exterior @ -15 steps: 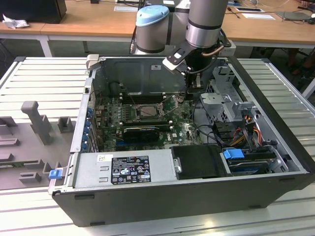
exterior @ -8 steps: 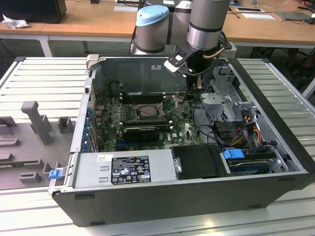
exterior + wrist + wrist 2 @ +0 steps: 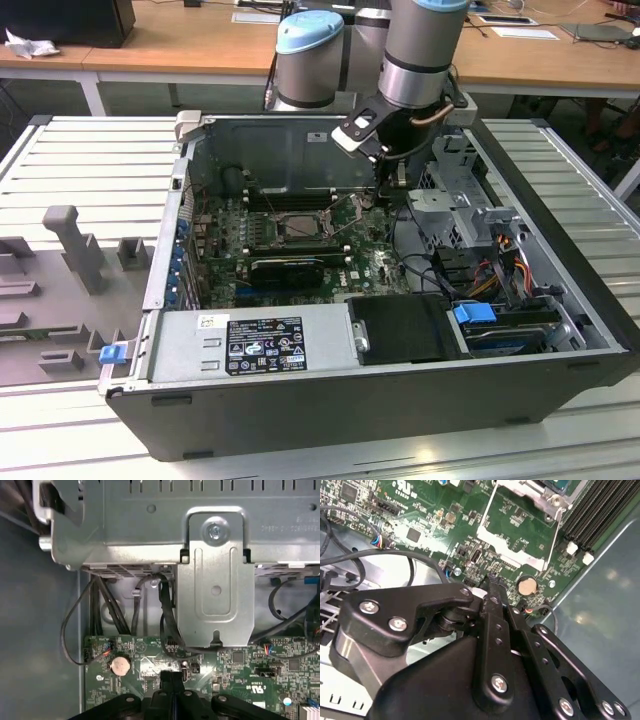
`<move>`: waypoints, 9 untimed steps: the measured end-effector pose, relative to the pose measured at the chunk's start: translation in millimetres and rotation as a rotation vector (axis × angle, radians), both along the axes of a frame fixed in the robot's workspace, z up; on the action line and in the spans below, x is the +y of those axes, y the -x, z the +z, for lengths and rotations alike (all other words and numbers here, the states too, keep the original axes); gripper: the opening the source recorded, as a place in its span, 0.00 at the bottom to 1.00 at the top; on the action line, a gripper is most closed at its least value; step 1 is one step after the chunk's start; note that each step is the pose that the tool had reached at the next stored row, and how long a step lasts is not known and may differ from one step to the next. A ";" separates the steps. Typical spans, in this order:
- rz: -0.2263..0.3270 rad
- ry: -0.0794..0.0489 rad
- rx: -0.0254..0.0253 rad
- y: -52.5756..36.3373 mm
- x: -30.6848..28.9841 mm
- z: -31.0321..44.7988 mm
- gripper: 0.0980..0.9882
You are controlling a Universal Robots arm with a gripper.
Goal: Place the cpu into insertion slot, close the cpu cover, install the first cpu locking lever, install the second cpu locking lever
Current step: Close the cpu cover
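My gripper (image 3: 385, 185) hangs inside the open computer case, to the exterior view's right of the insertion slot (image 3: 296, 228). Its black fingers (image 3: 492, 587) are pressed together over the green motherboard (image 3: 420, 510), and I see nothing between them in either wrist view. The gripper (image 3: 170, 679) hovers next to a coin battery (image 3: 120, 665). The cpu cover (image 3: 520, 556), a silver frame with a cut-out centre, stands swung up off the slot. A thin wire lever (image 3: 555, 535) is raised beside it. A greyish square shows in the slot; whether it is the cpu I cannot tell.
Long black memory slots (image 3: 600, 515) run beside the socket. A grey metal drive cage (image 3: 215, 580) and black cables (image 3: 165, 610) stand close to the gripper. The power supply (image 3: 250, 345) fills the case's near side, and a black finned block (image 3: 285, 268) sits below the slot.
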State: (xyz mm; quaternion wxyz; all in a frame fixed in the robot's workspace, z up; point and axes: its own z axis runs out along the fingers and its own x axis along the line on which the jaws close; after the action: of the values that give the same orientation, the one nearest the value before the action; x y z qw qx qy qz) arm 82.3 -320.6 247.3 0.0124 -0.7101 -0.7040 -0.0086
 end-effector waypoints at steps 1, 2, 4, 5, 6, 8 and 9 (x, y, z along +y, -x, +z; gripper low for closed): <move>0.005 0.000 0.0002 1.5 0.0 -0.3 0.01; 0.010 0.000 0.0003 2.8 0.0 -0.4 0.01; 0.014 0.000 0.0003 6.1 0.0 -0.5 0.01; 0.014 0.000 0.0003 8.4 0.0 -0.5 0.01; 0.014 0.000 0.0003 10.2 0.0 -0.4 0.01; 0.014 0.000 0.0003 12.6 -0.1 -0.3 0.01; 0.014 -0.001 0.0004 14.0 0.0 0.5 0.01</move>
State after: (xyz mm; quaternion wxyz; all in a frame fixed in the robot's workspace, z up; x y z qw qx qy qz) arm 68.3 -320.6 247.8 0.0129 -0.7051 -0.7089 -0.0087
